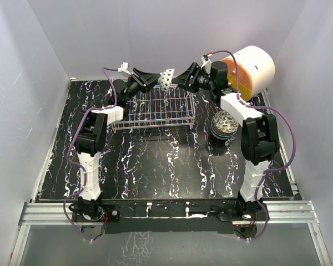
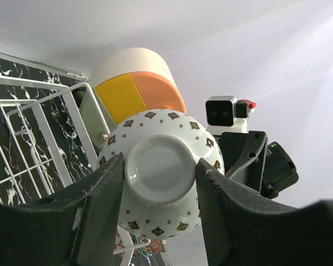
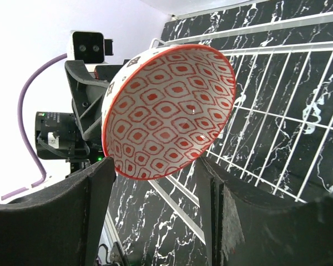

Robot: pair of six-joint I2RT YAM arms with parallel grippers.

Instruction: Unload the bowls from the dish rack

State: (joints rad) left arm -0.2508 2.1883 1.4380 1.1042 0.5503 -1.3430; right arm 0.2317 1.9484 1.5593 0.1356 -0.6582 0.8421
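A bowl, white outside with dark diamond dots and red-patterned inside, hangs tilted on its side above the far edge of the dish rack. My left gripper is shut on its pale foot ring, seen in the left wrist view with the bowl between the fingers. My right gripper is open and faces the bowl's inside; in the right wrist view the lower rim sits at its fingertips. The rack holds no bowls. A stack of bowls stands on the table to the rack's right.
The big white cylinder with an orange-yellow face lies at the back right, behind my right arm; it also shows in the left wrist view. White walls close in the black marbled table on three sides.
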